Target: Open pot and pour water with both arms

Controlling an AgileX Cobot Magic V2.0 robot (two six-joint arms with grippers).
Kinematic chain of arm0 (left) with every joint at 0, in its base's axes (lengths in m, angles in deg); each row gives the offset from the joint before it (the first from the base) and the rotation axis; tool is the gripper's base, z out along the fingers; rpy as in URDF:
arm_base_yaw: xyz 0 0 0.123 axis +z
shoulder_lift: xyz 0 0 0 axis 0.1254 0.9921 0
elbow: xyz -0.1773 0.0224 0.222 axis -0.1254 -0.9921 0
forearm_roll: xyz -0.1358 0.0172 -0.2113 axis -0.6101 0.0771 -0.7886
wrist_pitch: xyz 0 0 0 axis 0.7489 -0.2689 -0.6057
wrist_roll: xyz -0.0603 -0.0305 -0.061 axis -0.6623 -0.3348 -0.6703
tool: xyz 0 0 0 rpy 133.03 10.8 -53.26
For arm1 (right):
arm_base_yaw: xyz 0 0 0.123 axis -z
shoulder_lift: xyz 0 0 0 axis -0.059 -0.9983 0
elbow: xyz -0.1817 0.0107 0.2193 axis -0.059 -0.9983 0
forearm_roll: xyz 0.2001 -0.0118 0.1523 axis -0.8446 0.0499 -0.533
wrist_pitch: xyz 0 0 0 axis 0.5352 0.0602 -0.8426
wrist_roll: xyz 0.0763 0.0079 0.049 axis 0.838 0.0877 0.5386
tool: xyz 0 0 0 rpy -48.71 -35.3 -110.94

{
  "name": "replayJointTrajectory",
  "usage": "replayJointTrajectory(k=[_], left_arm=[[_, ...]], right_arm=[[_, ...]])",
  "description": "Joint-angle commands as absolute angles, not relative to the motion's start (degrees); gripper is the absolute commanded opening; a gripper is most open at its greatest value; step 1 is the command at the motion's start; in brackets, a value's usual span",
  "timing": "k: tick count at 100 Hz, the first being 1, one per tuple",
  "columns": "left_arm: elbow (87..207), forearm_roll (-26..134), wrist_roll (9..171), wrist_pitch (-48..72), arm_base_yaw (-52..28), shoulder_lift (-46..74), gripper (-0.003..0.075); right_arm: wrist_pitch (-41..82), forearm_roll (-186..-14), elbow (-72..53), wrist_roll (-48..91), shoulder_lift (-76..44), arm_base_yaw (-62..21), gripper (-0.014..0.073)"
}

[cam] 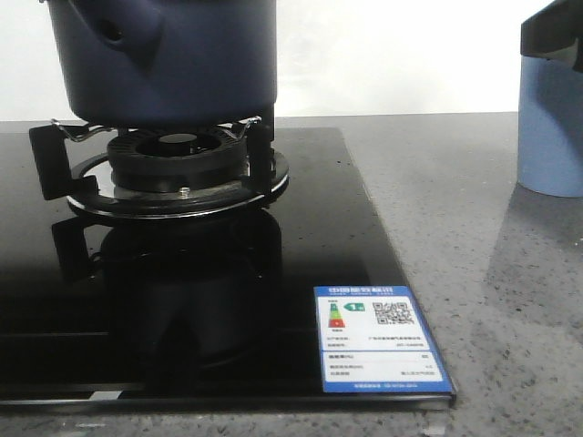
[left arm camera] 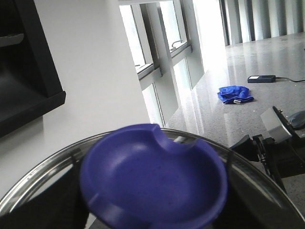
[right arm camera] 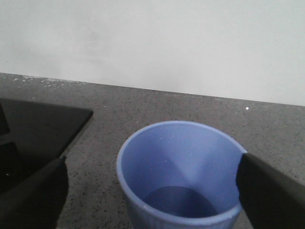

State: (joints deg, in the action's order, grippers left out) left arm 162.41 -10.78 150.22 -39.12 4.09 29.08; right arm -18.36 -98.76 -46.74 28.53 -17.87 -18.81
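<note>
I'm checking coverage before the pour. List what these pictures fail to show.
- Front view: the pot's top and rim are cut off by the upper edge; the cup is cut off by the right edge.
- Left wrist view: the blue lid hides the left jaws, and it is blurred.
- Right wrist view: both right jaws are cropped by the frame, and contact with the cup is unclear.
</note>
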Motion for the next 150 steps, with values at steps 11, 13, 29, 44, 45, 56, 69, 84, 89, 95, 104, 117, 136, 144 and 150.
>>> replayJointTrajectory(k=[11, 13, 29, 44, 45, 56, 69, 84, 89, 95, 104, 117, 136, 144, 150], left_arm=[[164.5, -16.7, 149.5, -39.9, 4.1, 27.2, 0.0231], [164.5, -16.6, 149.5, -39.9, 4.1, 27.2, 0.0231], [164.5, -16.6, 149.5, -39.9, 4.1, 27.2, 0.0231], [164.5, -16.6, 149.5, -39.9, 4.1, 27.2, 0.0231], [164.5, -16.6, 149.5, -39.9, 4.1, 27.2, 0.0231], [164.5, -16.6, 149.5, -39.9, 4.1, 27.2, 0.0231], [164.5, -16.6, 149.5, -39.9, 4.1, 27.2, 0.0231], [164.5, -16.6, 149.5, -39.9, 4.1, 27.2, 0.0231], [164.5, -16.6, 149.5, -39.9, 4.1, 27.2, 0.0231], [164.5, -16.6, 149.5, -39.9, 4.1, 27.2, 0.0231], [164.5, -16.6, 149.5, -39.9, 4.1, 27.2, 0.0231], [164.5, -16.8, 149.5, -39.9, 4.1, 26.7, 0.0231], [164.5, -16.8, 149.5, -37.8, 4.1, 24.7, 0.0231], [164.5, -16.8, 149.5, -35.8, 4.1, 23.2, 0.0231], [164.5, -16.8, 149.3, -34.8, 4.1, 22.2, 0.0231]], right_arm=[[-24.7, -101.7, -45.4, 28.0, -20.2, -17.4, 0.0645], [-25.0, -102.3, -45.4, 28.0, -20.6, -17.2, 0.0645], [-27.7, -103.8, -45.4, 28.1, -24.0, -16.9, 0.0645], [-26.6, -103.8, -45.4, 30.3, -26.2, -16.9, 0.0645], [-26.5, -103.8, -45.4, 30.6, -26.2, -16.9, 0.0645], [-23.7, -103.8, -45.4, 31.7, -26.2, -16.9, 0.0645], [-21.9, -103.8, -45.4, 31.7, -26.2, -17.0, 0.0645], [-22.4, -103.8, -45.4, 31.7, -26.1, -17.0, 0.0622], [-22.4, -103.8, -45.4, 31.7, -26.1, -17.0, 0.0570], [-22.6, -103.8, -45.4, 31.7, -26.0, -17.0, 0.0462], [-23.4, -103.8, -45.4, 31.7, -24.9, -17.0, 0.0281], [-25.0, -100.3, -44.9, 31.7, -21.3, -17.0, 0.0148], [-22.5, -89.3, -36.8, 31.7, -15.4, -19.1, 0.0148], [-16.9, -85.8, -30.5, 31.7, -15.5, -21.4, 0.0148], [-12.9, -83.2, -25.2, 31.7, -16.4, -23.9, 0.0148]])
